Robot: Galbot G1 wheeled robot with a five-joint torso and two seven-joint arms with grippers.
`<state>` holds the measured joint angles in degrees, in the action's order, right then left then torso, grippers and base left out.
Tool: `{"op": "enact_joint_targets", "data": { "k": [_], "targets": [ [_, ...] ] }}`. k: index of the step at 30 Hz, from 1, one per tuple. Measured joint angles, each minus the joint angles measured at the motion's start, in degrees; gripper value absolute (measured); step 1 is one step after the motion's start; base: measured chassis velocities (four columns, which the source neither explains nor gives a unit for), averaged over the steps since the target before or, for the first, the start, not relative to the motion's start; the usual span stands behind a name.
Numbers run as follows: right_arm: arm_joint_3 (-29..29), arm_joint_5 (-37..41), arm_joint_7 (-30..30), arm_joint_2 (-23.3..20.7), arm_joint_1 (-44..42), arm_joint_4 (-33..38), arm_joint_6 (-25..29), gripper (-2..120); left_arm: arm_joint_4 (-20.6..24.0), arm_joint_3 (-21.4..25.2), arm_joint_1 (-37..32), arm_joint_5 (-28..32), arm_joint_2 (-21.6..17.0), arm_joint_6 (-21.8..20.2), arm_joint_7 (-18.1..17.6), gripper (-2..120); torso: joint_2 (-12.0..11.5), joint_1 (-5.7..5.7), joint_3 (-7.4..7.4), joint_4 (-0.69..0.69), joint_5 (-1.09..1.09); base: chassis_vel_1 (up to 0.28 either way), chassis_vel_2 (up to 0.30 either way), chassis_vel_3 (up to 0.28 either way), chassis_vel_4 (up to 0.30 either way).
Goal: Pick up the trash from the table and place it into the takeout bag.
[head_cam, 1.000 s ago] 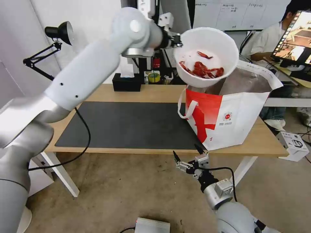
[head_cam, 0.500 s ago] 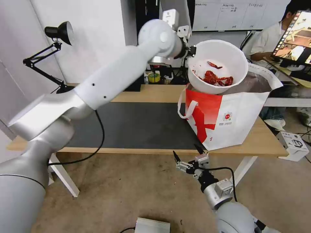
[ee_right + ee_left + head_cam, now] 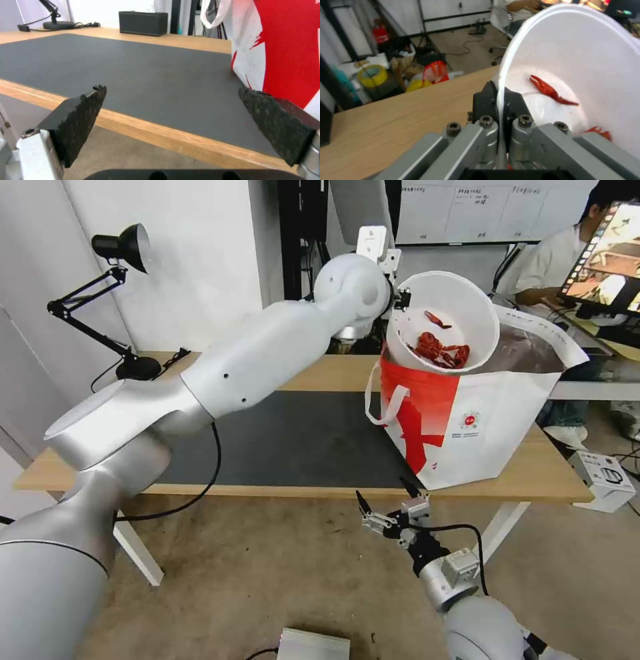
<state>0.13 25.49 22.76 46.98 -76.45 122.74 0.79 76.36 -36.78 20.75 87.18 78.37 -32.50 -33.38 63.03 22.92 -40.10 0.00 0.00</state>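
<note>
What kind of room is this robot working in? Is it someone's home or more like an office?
Probably an office or lab. There is a long wooden desk with a desk lamp, a whiteboard on the wall behind, and a monitor at a neighbouring desk.

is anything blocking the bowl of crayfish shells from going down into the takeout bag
Nothing visible does. The left tool grips the tilted bowl by its rim, over the takeout bag, whose mouth is open beneath it.

Bowl [image 3: 443, 323] in bag [image 3: 487, 427] mouth, bag on table's [image 3: 320, 373] right end.
</note>
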Motion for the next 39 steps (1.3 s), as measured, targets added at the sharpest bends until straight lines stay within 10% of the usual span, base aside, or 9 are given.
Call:
{"op": "enact_joint_targets", "data": {
  "k": [23,39],
  "targets": [
    [0.0,0.0,0.0,0.0,0.0,0.0,0.0,100,3.17,-2.54,0.55,7.65,-1.77,-9.8,5.24,0,0.0,0.0,0.0,0.0,0.0,0.0,0.0,0.0,0.0],
    [0.0,0.0,0.0,0.0,0.0,0.0,0.0,100,2.9,-0.99,-1.03,5.61,-0.72,-7.32,1.65,57,-0.01,0.0,0.0,-0.01,0.0,0.0,0.0,0.0,0.0]
  ]
}}
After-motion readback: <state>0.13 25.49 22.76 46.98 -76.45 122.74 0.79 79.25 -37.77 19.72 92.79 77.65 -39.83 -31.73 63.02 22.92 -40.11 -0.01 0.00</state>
